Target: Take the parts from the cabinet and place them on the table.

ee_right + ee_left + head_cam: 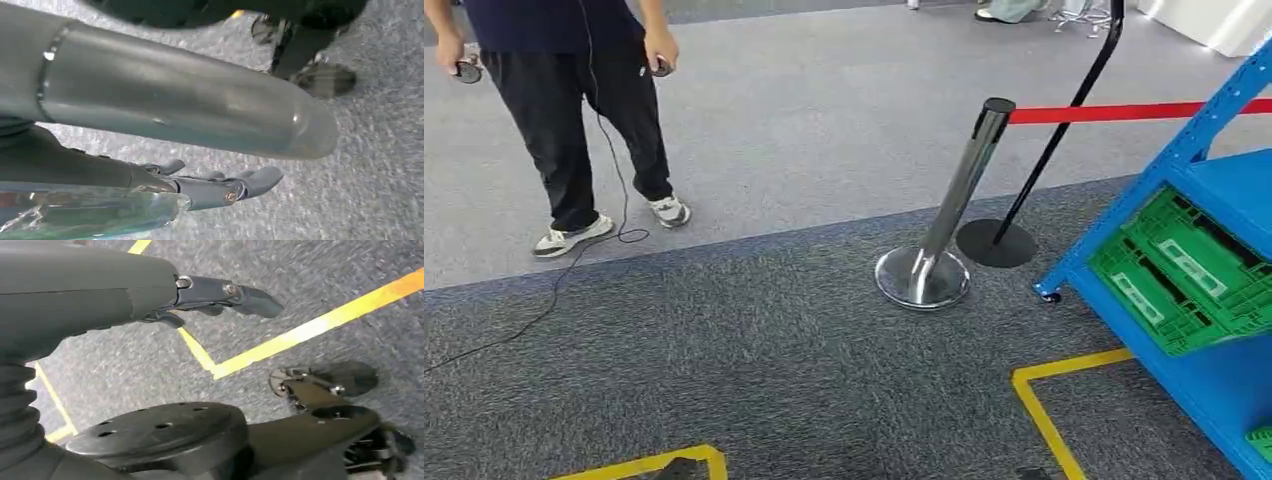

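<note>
We find the left hand (220, 297) empty with fingers extended, the right hand (220, 187) holding a clear part (90, 210), above grey carpet (754, 350).

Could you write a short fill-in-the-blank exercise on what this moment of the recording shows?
1. The crates on the blue cabinet are ____ in colour.
2. The belt running from the leaning silver post is ____.
3. The floor lines near the cabinet are ____.
4. The person at the far left stands on the ____ grey carpet.

Missing words: green; red; yellow; lighter
</note>
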Controlling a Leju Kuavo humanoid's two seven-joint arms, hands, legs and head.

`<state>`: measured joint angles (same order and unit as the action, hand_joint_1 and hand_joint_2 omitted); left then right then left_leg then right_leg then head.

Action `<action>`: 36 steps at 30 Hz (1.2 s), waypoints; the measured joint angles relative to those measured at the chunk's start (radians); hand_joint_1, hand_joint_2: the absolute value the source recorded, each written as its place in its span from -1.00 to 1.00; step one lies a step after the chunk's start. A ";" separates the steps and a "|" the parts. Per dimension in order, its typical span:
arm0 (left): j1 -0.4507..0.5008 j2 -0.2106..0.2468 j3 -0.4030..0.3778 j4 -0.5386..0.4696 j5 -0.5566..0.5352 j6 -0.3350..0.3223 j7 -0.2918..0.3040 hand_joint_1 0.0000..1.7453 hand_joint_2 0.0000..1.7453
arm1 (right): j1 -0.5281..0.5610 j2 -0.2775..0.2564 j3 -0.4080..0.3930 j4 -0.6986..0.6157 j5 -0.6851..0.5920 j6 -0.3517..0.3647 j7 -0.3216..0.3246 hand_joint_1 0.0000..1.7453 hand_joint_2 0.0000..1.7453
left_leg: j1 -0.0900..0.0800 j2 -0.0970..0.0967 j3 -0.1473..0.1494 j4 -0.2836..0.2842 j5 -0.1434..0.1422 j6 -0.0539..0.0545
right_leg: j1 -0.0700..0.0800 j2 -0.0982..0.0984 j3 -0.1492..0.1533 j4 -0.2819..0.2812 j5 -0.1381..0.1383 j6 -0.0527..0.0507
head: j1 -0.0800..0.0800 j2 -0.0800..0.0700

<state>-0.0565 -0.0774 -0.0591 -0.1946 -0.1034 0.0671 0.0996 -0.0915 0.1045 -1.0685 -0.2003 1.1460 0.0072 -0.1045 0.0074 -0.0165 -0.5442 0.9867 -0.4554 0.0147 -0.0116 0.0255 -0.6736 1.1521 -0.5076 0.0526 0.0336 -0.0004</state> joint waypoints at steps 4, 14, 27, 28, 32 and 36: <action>0.003 0.000 0.000 0.000 0.000 0.000 0.000 -1.00 1.00 | -0.001 0.000 0.000 0.001 0.000 0.000 0.000 -1.00 -1.00 | -0.006 0.045 0.002 0.001 -0.003 0.002 | 0.000 -0.018 -0.072 0.165 -0.046 0.002 | -0.001 0.000; 0.000 -0.001 0.000 0.000 -0.001 0.001 0.001 -1.00 1.00 | 0.001 0.000 0.000 0.001 0.003 0.000 0.009 -1.00 -1.00 | -0.008 0.052 0.007 0.042 -0.053 -0.043 | 0.003 -0.032 0.085 -0.125 0.065 -0.043 | -0.007 0.000; 0.002 -0.002 0.000 0.000 -0.002 0.000 0.003 -1.00 1.00 | 0.008 0.000 0.000 0.001 0.003 -0.004 0.010 -1.00 -1.00 | -0.004 -0.027 -0.006 0.010 -0.002 -0.021 | -0.002 0.086 0.065 -0.132 0.086 -0.011 | -0.009 0.000; 0.002 -0.002 0.000 0.000 -0.003 0.001 0.003 -1.00 1.00 | 0.011 -0.001 0.000 0.001 0.002 -0.003 0.011 -1.00 -1.00 | 0.002 -0.014 -0.004 0.001 0.005 -0.012 | -0.003 0.082 0.057 -0.127 0.083 -0.008 | -0.010 0.000; 0.007 -0.002 0.000 0.000 -0.003 0.003 0.002 -1.00 1.00 | 0.002 0.000 0.001 0.002 0.001 -0.003 0.011 -1.00 -1.00 | -0.005 0.025 -0.004 0.001 0.003 0.002 | 0.001 -0.014 -0.055 0.121 -0.050 0.002 | -0.004 0.000; 0.007 -0.004 0.000 0.000 -0.003 0.003 0.002 -1.00 1.00 | 0.007 0.000 0.000 0.002 0.001 -0.004 0.011 -1.00 -1.00 | -0.006 0.062 -0.001 0.002 0.001 0.001 | 0.001 -0.025 -0.008 0.062 0.007 0.003 | -0.003 0.000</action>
<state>-0.0492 -0.0816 -0.0591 -0.1946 -0.1064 0.0698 0.1011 -0.0844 0.1049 -1.0681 -0.1980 1.1467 0.0030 -0.0931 0.0016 0.0451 -0.5457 0.9885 -0.4548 0.0160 -0.0102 0.0010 -0.6821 1.2137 -0.5006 0.0557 0.0302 -0.0004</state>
